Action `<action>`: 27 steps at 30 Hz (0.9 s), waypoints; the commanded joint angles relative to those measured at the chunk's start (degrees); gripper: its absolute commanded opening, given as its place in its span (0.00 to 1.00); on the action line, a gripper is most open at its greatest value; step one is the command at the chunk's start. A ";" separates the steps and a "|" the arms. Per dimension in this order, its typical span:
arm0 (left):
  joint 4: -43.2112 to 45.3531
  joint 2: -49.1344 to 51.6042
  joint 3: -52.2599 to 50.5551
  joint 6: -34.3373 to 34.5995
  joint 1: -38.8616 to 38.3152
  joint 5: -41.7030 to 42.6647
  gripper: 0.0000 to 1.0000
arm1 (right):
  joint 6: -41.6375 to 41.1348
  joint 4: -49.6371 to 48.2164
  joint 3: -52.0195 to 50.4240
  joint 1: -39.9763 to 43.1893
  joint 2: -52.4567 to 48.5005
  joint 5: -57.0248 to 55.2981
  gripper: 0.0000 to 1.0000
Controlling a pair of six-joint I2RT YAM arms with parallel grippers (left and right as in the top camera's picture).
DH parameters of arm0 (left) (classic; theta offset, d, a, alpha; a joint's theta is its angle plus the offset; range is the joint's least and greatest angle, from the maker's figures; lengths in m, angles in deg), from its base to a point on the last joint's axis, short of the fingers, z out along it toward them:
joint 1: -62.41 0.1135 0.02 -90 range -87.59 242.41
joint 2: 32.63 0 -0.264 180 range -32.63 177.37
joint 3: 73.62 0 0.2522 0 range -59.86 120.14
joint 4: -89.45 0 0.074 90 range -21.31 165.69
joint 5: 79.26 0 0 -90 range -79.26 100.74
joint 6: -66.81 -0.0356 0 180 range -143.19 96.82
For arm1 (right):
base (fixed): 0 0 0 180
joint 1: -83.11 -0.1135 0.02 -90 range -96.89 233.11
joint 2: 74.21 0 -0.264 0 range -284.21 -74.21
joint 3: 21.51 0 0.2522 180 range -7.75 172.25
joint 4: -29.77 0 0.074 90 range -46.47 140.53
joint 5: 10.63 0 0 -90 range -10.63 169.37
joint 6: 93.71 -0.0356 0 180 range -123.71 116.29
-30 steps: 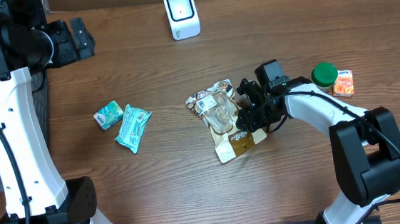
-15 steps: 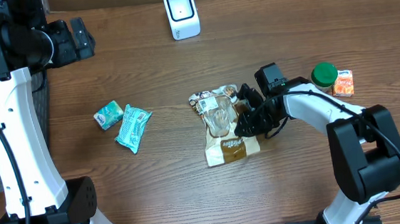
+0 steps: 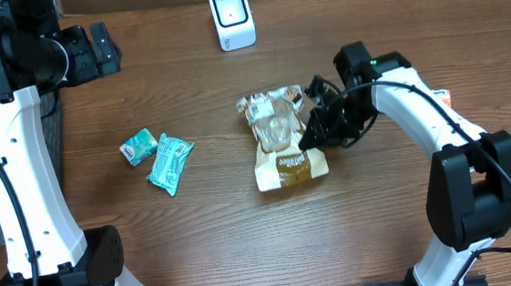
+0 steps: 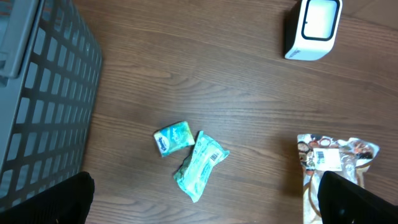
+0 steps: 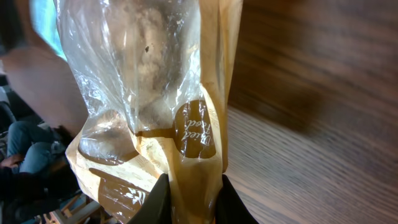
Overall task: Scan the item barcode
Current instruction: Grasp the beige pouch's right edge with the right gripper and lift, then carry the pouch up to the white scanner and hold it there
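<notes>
Wooden table [image 3: 209,252] holds scanner [image 3: 232,18]; grey basket [image 4: 43,87] perhaps alongside.

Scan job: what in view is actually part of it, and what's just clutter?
Part of the job:
- snack bag, pinched by the right gripper
- white scanner

Just lying about:
- small teal packet
- long teal packet
- grey basket

left arm [image 3: 16,180]: white links, black joints, black cable | right arm [image 3: 415,112]: same
</notes>
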 commanded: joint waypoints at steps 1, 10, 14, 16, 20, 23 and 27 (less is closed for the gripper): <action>-0.09 0.20 0.55 -0.96 -0.37 -0.37 1.00 | 2.12 0.37 3.72 -0.24 2.91 2.45 0.04; -0.09 0.20 0.55 -0.96 -0.37 -0.37 1.00 | 7.58 -0.35 7.17 -0.24 14.88 3.69 0.04; -0.09 0.20 0.55 -0.96 -0.37 -0.37 1.00 | 7.63 -1.11 7.17 -0.24 22.08 3.67 0.04; -0.09 0.20 0.55 -0.96 -0.37 -0.37 1.00 | 7.61 -1.73 7.17 -0.24 24.83 3.65 0.04; -0.09 0.20 0.55 -0.96 -0.37 -0.37 1.00 | 7.56 -2.32 7.17 -0.24 29.31 2.84 0.05; -0.09 0.20 0.55 -0.96 -0.37 -0.37 1.00 | 7.50 -2.27 7.17 -0.24 30.53 2.60 0.06; -0.09 0.20 0.55 -0.96 -0.37 -0.37 0.99 | 7.19 -2.54 7.17 -0.24 30.53 2.58 0.06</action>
